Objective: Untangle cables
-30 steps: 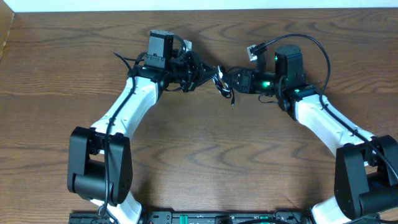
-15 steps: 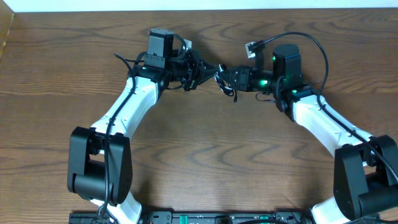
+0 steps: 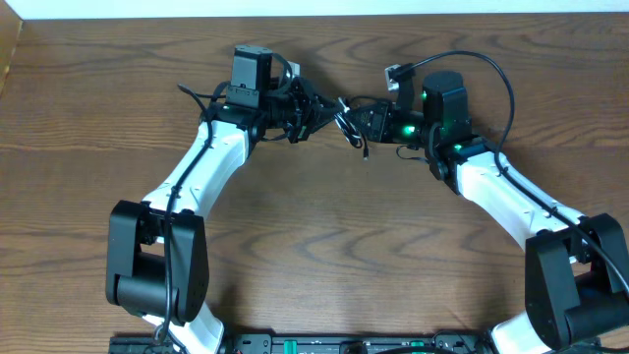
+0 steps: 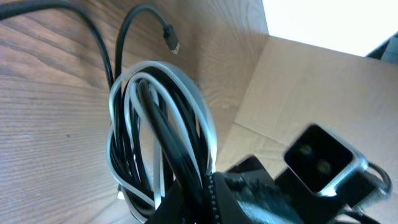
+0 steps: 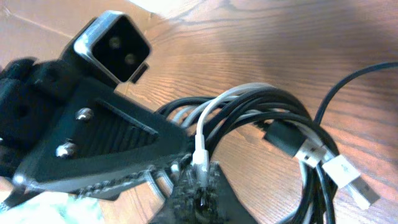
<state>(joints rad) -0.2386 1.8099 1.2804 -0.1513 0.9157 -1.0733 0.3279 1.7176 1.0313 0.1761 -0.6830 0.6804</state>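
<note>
The black and white cables [image 3: 346,116] form one tangled bundle held above the table at the back centre, between both grippers. My left gripper [image 3: 316,110] is shut on the coil; in the left wrist view the black cable [image 4: 168,124] and white cable [image 4: 127,81] loop out from its fingers [image 4: 205,186]. My right gripper [image 3: 364,120] is shut on the white cable [image 5: 217,106] at its small white plug, fingers [image 5: 200,186] close to the left gripper [image 5: 106,137]. The black cable [image 5: 273,112] hangs in loops with two USB plugs [image 5: 292,143] dangling.
A cardboard box edge [image 3: 8,49] stands at the table's far left. The right arm's thick black wire [image 3: 501,79] arcs over its wrist. A free black cable end [image 4: 171,40] sticks up in the left wrist view.
My right arm has shifted left and a little towards the back, bringing its gripper closer to the left one. The bundle moved left with it. The left arm is nearly still.
</note>
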